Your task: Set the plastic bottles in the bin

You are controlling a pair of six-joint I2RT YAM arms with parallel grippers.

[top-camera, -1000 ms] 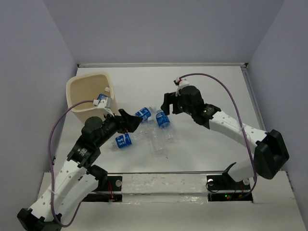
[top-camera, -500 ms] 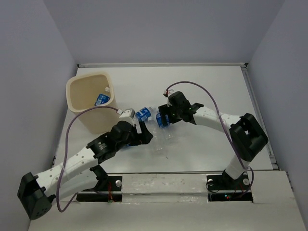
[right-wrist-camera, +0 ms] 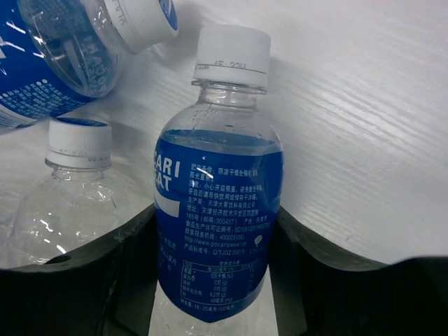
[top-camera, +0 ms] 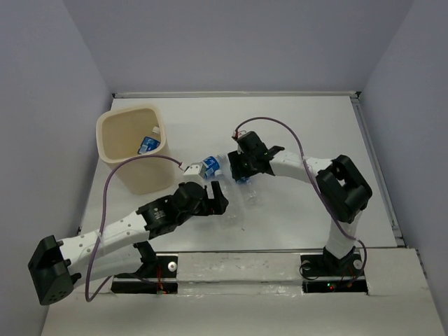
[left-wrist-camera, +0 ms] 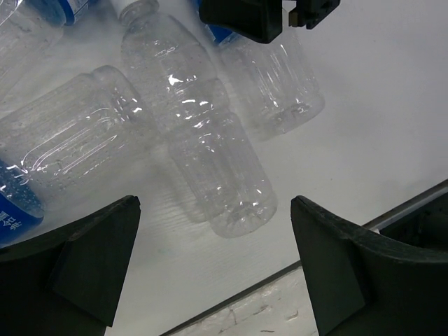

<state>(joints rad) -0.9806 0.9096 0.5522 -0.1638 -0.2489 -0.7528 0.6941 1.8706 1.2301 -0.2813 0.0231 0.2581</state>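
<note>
The bin [top-camera: 140, 175], well left of both pincers, holds one bottle [top-camera: 148, 145]. The left gripper [left-wrist-camera: 213, 203] gapes wide, a clear bottle [left-wrist-camera: 210, 161] on the table below its fingers. Only the right wrist view shows the right gripper [right-wrist-camera: 217, 217] clamped on a blue-labelled bottle [right-wrist-camera: 210, 175].

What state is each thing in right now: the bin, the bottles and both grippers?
Left gripper: open wide, holding nothing.
Right gripper: fingers close on both sides of a bottle; grip unclear.
Blue-label bottle: capped, lying on the table between those fingers.
Unlabelled bottle: capped, lying flat under the open fingers.
Bin: upright, top open.
Bottle in the bin: resting inside.
</note>
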